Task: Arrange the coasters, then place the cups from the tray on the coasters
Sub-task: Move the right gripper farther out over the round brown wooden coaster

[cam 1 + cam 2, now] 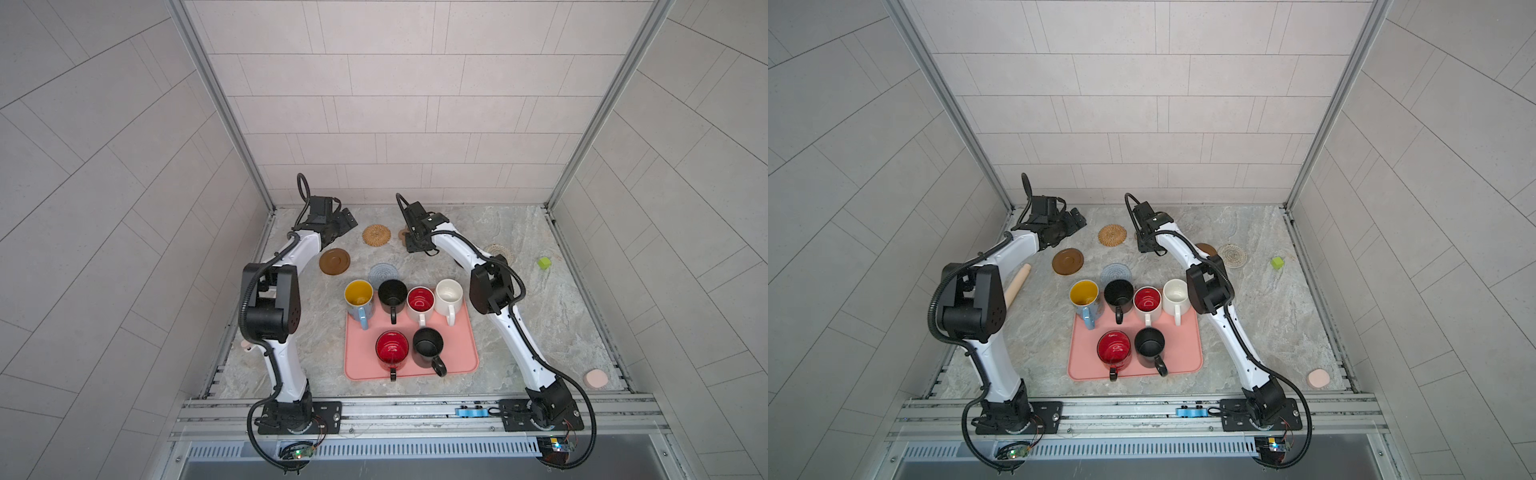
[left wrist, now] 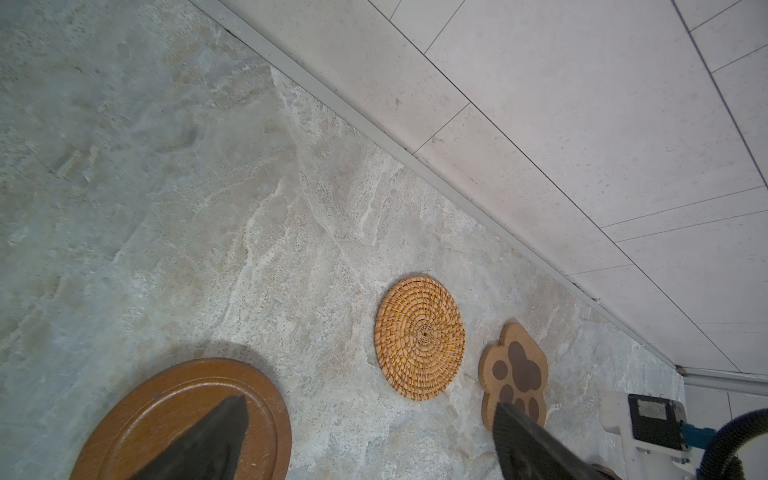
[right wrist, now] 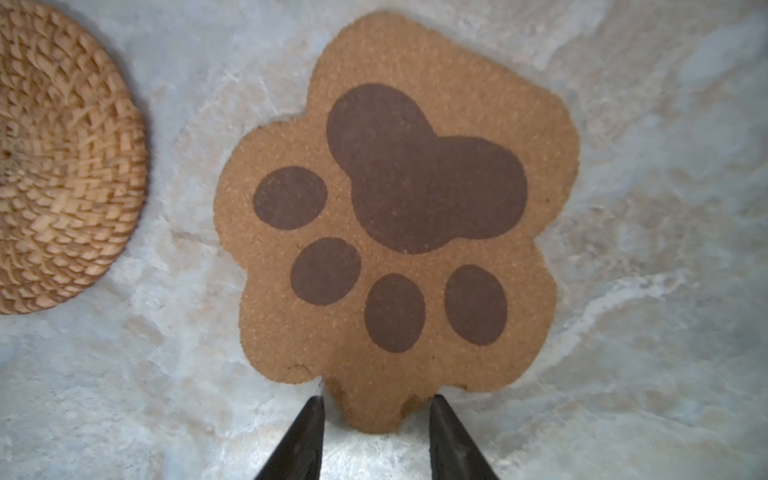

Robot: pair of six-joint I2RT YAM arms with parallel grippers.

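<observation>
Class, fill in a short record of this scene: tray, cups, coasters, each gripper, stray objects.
tray: pink, front middle of the table
cups: six, all on the tray, none on a coaster
coasters: rattan round, paw coaster, grey-blue crochet, whitish crochet, brown disc, second brown disc partly behind the right arm
left gripper: open, fingers wide apart, near the brown disc
right gripper: fingers straddle a lobe of the paw coaster; grip unclear
strays: green cube, pink puck, wooden roller

Marble tabletop [image 1: 540, 324] bears pink tray [image 1: 457, 353], paw coaster [image 3: 395, 208], other coasters [image 1: 376, 235], green block [image 1: 543, 263], puck [image 1: 595, 378].
</observation>
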